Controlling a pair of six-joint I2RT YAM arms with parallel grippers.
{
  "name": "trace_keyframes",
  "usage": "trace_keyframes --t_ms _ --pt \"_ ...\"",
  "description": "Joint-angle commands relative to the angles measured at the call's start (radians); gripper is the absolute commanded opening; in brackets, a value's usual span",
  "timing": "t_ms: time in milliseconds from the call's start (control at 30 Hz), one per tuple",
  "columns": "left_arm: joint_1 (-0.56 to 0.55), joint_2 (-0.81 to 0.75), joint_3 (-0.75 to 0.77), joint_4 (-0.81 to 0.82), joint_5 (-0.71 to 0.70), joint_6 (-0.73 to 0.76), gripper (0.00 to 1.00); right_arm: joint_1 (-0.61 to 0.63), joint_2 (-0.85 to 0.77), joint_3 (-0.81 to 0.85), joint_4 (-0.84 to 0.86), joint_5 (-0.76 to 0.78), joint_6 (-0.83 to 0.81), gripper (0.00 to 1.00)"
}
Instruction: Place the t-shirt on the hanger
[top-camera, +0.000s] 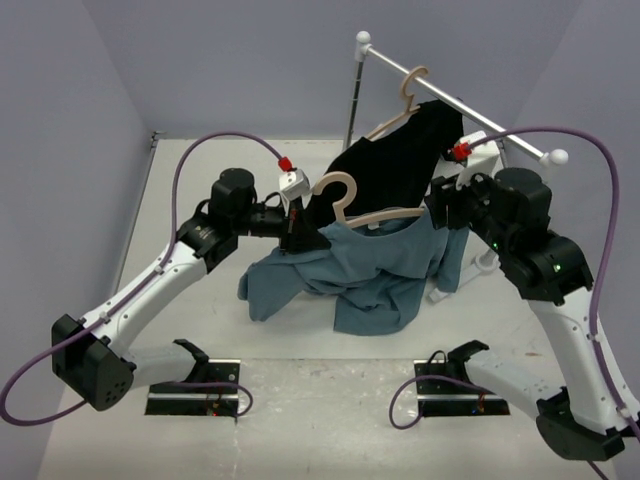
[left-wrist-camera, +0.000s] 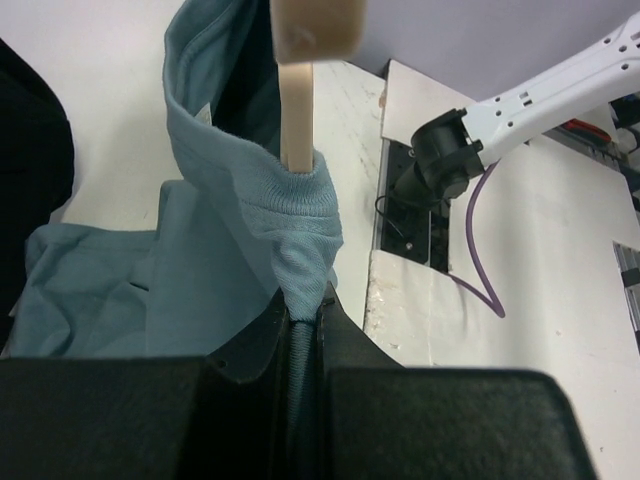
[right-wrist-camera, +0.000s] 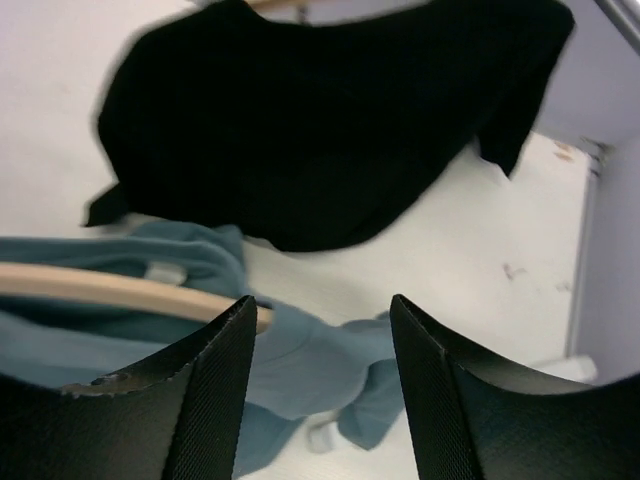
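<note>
One blue-grey t-shirt (top-camera: 370, 275) hangs crumpled over the middle of the table (top-camera: 330, 375), partly draped on your pale hanger (right-wrist-camera: 110, 287). Just behind, a black garment (top-camera: 400, 165) on the rack (top-camera: 490, 118) crowds it. Your left gripper (left-wrist-camera: 300, 340) pinches t-shirt fabric at the hanger's end. Your right gripper (right-wrist-camera: 322, 305) gapes, holding nothing.

The white table (top-camera: 170, 330) carries the lower folds of the blue-grey t-shirt (top-camera: 375, 300) spread near its middle, the white foot of a clothes rail (top-camera: 441, 294) just beside that cloth on the right, and a dark left base plate (top-camera: 195, 402) and right base plate (top-camera: 455, 404) at its near edge.
</note>
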Motion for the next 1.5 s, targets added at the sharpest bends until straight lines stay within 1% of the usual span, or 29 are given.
trace_keyframes --t_ms 0,33,67,100,267,333,433,600,633,667,700,733,800,833,867,900,933,967,1000,1033,1067,1133,1167,1200,1233,1267,1333,1367,1467 --pt "0.007 0.012 0.007 0.058 0.041 0.005 0.0 -0.001 -0.006 0.036 0.028 -0.334 -0.005 0.6" --pt "0.007 0.012 0.007 0.057 0.041 0.01 0.0 -0.001 -0.006 0.038 0.028 -0.336 -0.012 0.6" --pt "0.006 0.023 0.013 0.044 0.076 0.019 0.0 -0.001 0.003 0.044 0.036 -0.515 -0.018 0.6" --pt "0.006 0.027 0.014 0.038 0.095 0.026 0.0 -0.002 0.012 0.046 0.057 -0.62 -0.007 0.61" --pt "0.004 0.024 0.013 0.062 0.197 0.04 0.0 -0.001 0.105 0.048 0.183 -0.924 0.08 0.64" --pt "0.0 0.019 0.012 0.07 0.235 0.052 0.0 0.005 0.167 0.067 0.209 -0.958 0.135 0.64" --pt "-0.005 0.015 0.01 0.072 0.287 0.07 0.0 0.011 0.249 0.111 0.217 -0.943 0.186 0.64" --pt "-0.02 0.028 -0.002 0.079 0.323 0.08 0.0 0.042 0.302 0.131 0.288 -1.067 0.234 0.6" --pt "-0.02 0.032 -0.002 0.081 0.323 0.079 0.0 0.048 0.305 0.13 0.297 -1.087 0.235 0.56" --pt "-0.021 0.034 -0.001 0.085 0.322 0.077 0.0 0.054 0.31 0.13 0.304 -1.101 0.235 0.46" --pt "-0.022 0.036 0.002 0.089 0.321 0.072 0.0 0.06 0.314 0.13 0.309 -1.109 0.233 0.22" --pt "-0.021 0.038 0.005 0.092 0.323 0.07 0.0 0.06 0.316 0.129 0.312 -1.127 0.23 0.02" --pt "-0.02 0.036 0.016 0.097 0.288 0.057 0.0 0.059 0.317 0.12 0.321 -1.152 0.227 0.0" --pt "-0.015 0.032 0.023 0.08 0.198 0.046 0.0 0.058 0.306 0.106 0.326 -1.155 0.224 0.0" --pt "-0.011 0.026 0.034 0.063 0.174 0.039 0.09 0.056 0.295 0.093 0.334 -1.147 0.223 0.0" --pt "-0.006 0.02 0.049 0.053 0.069 0.025 0.48 0.055 0.284 0.08 0.345 -1.1 0.226 0.0" --pt "-0.002 0.01 0.056 0.042 -0.021 0.021 0.73 0.054 0.273 0.076 0.349 -1.055 0.23 0.0" --pt "0.005 -0.018 0.056 0.037 -0.132 0.013 0.92 0.05 0.254 0.072 0.349 -1.023 0.229 0.0" --pt "0.01 -0.043 0.047 0.047 -0.209 0.001 0.99 0.043 0.238 0.069 0.347 -0.985 0.227 0.0" --pt "0.012 -0.085 0.036 0.056 -0.264 -0.012 1.0 0.038 0.22 0.071 0.342 -0.947 0.222 0.0" --pt "0.012 -0.126 0.024 0.065 -0.365 -0.023 1.0 0.036 0.205 0.077 0.331 -0.918 0.216 0.0" --pt "0.012 -0.219 -0.059 0.095 -0.536 -0.054 1.0 0.026 0.174 0.082 0.319 -0.872 0.212 0.0" --pt "0.012 -0.26 -0.093 0.115 -0.584 -0.07 1.0 0.025 0.165 0.09 0.31 -0.852 0.207 0.0" --pt "0.011 -0.31 -0.113 0.148 -0.616 -0.084 1.0 0.023 0.154 0.099 0.294 -0.828 0.202 0.0" --pt "0.012 -0.39 -0.227 0.217 -0.651 -0.109 1.0 0.022 0.137 0.112 0.273 -0.784 0.203 0.0" --pt "0.013 -0.433 -0.241 0.242 -0.68 -0.124 1.0 0.02 0.135 0.122 0.272 -0.758 0.203 0.0" --pt "0.012 -0.552 -0.415 0.308 -0.77 -0.159 1.0 0.016 0.104 0.144 0.259 -0.708 0.219 0.0" --pt "0.013 -0.602 -0.448 0.334 -0.818 -0.17 1.0 0.014 0.099 0.159 0.255 -0.688 0.223 0.0" --pt "0.014 -0.661 -0.559 0.393 -0.871 -0.167 1.0 0.013 0.081 0.203 0.223 -0.682 0.225 0.0"
